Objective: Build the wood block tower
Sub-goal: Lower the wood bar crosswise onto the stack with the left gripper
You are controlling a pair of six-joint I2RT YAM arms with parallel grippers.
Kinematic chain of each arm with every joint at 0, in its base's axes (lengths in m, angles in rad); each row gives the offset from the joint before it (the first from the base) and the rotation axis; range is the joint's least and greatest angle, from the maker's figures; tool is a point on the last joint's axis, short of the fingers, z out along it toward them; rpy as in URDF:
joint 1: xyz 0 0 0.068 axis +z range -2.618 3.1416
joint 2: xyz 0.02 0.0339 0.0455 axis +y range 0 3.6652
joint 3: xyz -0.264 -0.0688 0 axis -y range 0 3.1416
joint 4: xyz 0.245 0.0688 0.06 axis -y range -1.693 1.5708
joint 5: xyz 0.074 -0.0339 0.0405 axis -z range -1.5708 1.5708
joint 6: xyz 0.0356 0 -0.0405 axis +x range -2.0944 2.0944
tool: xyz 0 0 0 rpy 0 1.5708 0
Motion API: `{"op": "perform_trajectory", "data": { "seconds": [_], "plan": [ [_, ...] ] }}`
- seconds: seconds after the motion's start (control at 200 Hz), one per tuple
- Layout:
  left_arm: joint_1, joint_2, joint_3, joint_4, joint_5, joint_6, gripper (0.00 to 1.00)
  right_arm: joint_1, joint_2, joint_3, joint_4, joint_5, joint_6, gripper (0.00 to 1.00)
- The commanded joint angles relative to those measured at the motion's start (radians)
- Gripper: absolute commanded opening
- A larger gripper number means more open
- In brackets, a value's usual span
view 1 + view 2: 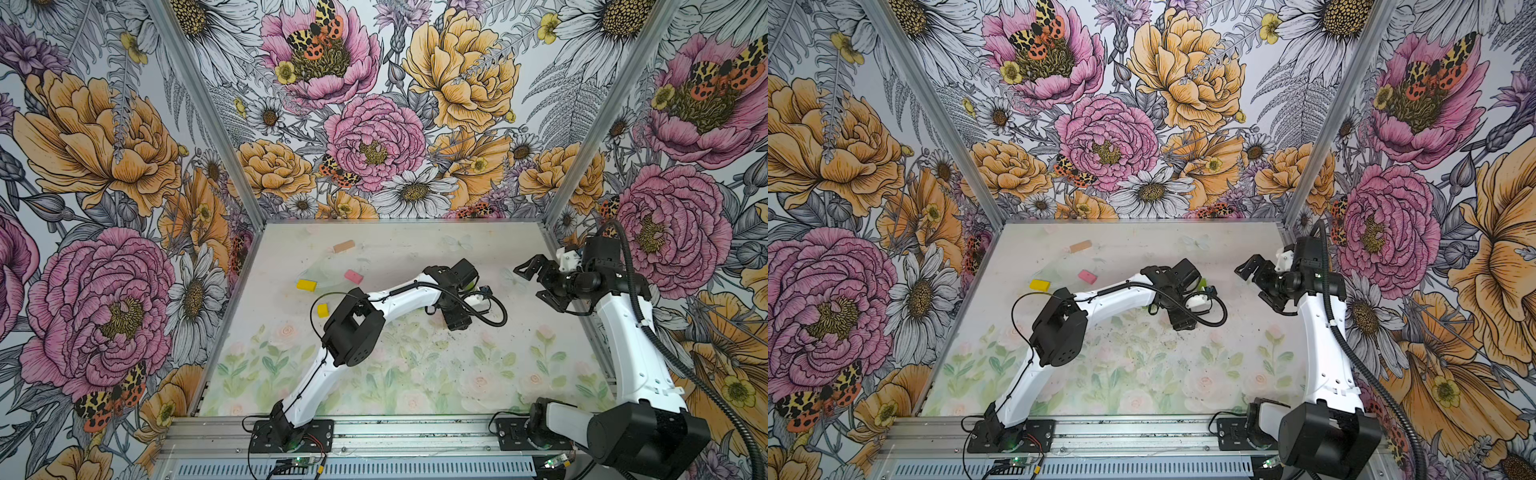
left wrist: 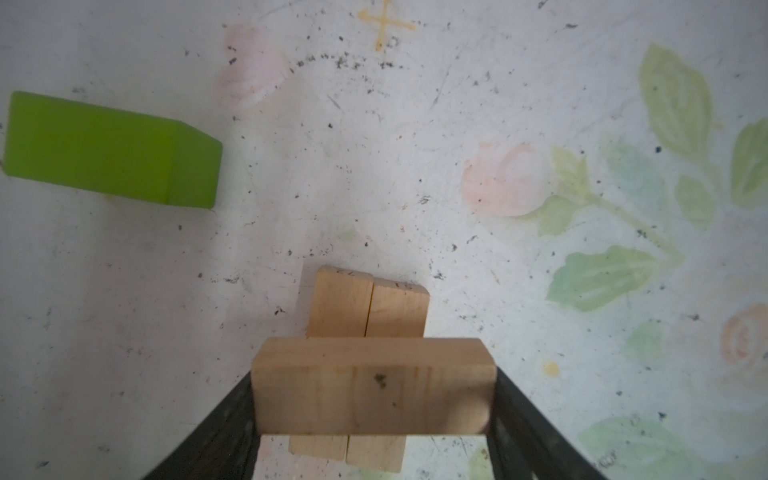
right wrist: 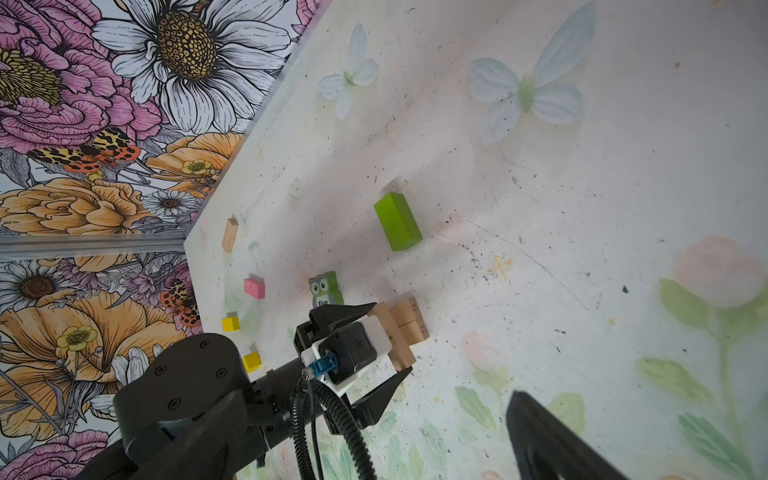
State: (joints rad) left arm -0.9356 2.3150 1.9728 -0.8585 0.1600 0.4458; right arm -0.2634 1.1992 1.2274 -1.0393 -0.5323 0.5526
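Observation:
My left gripper (image 2: 374,388) is shut on a plain tan wood bar (image 2: 374,370), gripping it by its two ends. The bar lies crosswise over two tan bars (image 2: 368,305) that sit side by side on the table; I cannot tell whether it touches them. The right wrist view shows the same gripper (image 3: 392,337) and stack (image 3: 411,322). In both top views the left wrist (image 1: 455,316) (image 1: 1181,320) hides these blocks. My right gripper (image 1: 534,282) (image 1: 1254,282) hangs open and empty above the table's right side.
A lime-green bar (image 3: 398,221) (image 2: 112,149) lies near the stack, with an owl-printed piece (image 3: 326,288) beside it. Farther left are a pink block (image 1: 353,276), a yellow bar (image 1: 306,285), a yellow cube (image 1: 323,310) and a tan bar (image 1: 344,246) near the back wall.

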Motion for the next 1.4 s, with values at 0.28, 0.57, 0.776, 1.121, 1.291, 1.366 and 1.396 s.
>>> {"op": "perform_trajectory", "data": {
  "seconds": [0.28,0.57,0.776,1.121,1.291,1.366,1.396],
  "plan": [
    [0.017,0.033,0.021,0.016,0.026,0.005,0.67,-0.006,-0.014,0.020,0.001,-0.010,0.001,1.00],
    [0.023,0.025,0.012,0.016,0.040,0.003,0.69,-0.005,-0.011,0.020,0.001,-0.008,-0.002,1.00],
    [0.017,0.027,0.007,0.015,0.047,0.000,0.69,-0.005,-0.006,0.021,0.001,-0.007,-0.003,1.00],
    [0.015,0.038,0.014,0.016,0.052,-0.003,0.73,-0.005,-0.006,0.018,0.001,-0.008,-0.005,1.00],
    [0.015,0.044,0.020,0.015,0.056,-0.007,0.75,-0.006,-0.007,0.018,0.001,-0.008,-0.005,1.00],
    [0.014,0.045,0.018,0.015,0.056,-0.008,0.76,-0.006,-0.006,0.020,0.001,-0.010,-0.005,1.00],
    [0.013,0.044,0.016,0.015,0.053,-0.008,0.76,-0.007,-0.006,0.020,0.000,-0.009,-0.005,1.00]
  ]
}}
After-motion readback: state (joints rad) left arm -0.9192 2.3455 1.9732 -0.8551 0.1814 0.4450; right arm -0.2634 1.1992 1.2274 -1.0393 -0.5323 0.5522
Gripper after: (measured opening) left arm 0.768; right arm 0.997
